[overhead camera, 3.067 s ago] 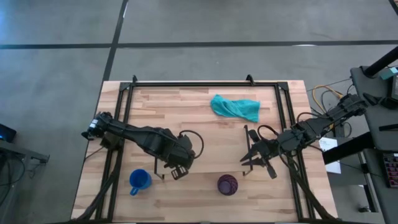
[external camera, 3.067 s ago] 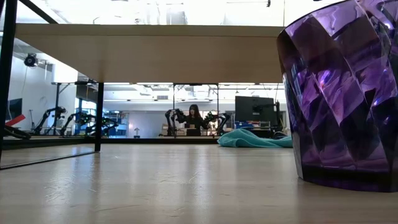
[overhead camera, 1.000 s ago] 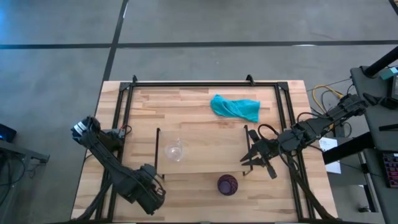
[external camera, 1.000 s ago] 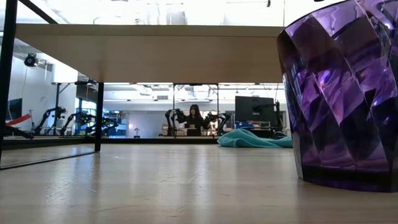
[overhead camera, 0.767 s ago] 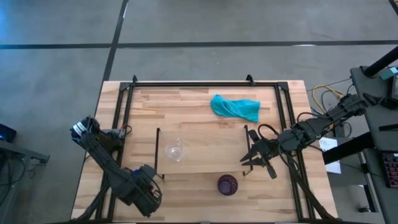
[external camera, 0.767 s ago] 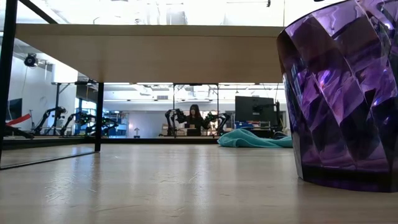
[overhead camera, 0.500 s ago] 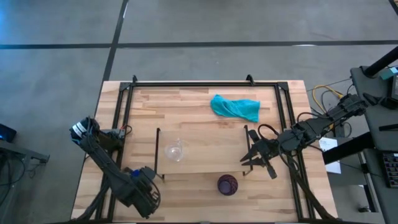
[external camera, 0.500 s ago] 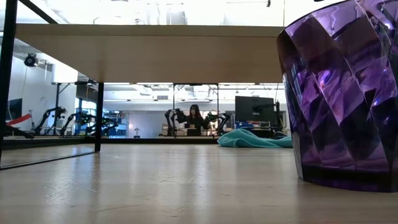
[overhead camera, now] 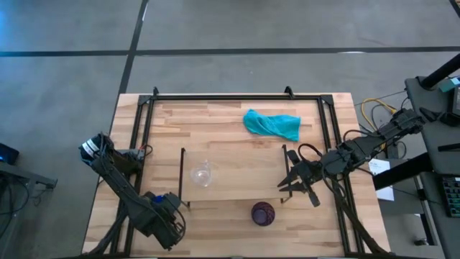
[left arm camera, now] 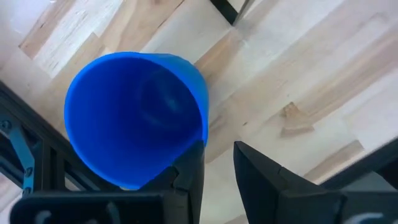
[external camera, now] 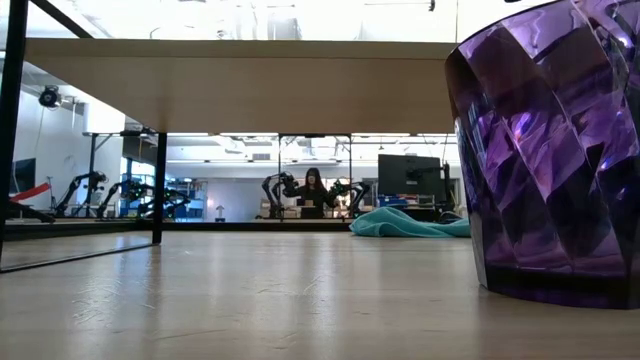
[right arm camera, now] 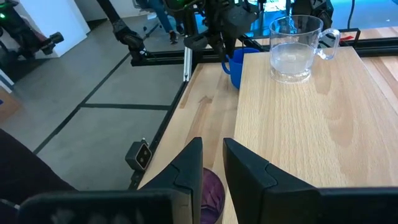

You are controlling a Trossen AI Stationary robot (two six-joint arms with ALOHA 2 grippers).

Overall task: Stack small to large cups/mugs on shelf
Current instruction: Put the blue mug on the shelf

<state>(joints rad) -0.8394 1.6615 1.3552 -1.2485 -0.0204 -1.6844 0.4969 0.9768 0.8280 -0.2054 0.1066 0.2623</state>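
Observation:
The blue mug (left arm camera: 134, 118) stands on the table near its near-left corner, also seen from afar (right arm camera: 236, 67); in the high view my left gripper (overhead camera: 164, 219) covers it. That gripper (left arm camera: 219, 155) points down beside the mug with a narrow gap, bare wood between its fingers. The clear glass cup (overhead camera: 201, 174) (right arm camera: 295, 50) stands by its base on the light wood shelf (overhead camera: 237, 169). The purple cup (overhead camera: 262, 214) (external camera: 550, 160) stands on the table in front of the shelf. My right gripper (overhead camera: 287, 180) (right arm camera: 212, 149) waits at the shelf's right end, slightly open. My left gripper comes at the blue mug from above, pointing down. One finger (left arm camera: 186, 174) lies in front of the mug's outer wall (left arm camera: 196, 134), just below the rim. Whether it touches the mug I cannot tell. The mug's handle shows in the right wrist view.
A teal cloth (overhead camera: 272, 124) lies on the far part of the table behind the shelf. The table's black frame rails (overhead camera: 140, 144) run along its sides. Bare wood lies under the shelf (external camera: 240, 95) and between the mug and the purple cup.
About three seconds ago my left gripper was at the shelf's near-left part, and the mug stood uncovered. Since then it has swung to the near-left corner over the mug. In the last second it has drifted slightly toward the table's left edge. The right arm kept still.

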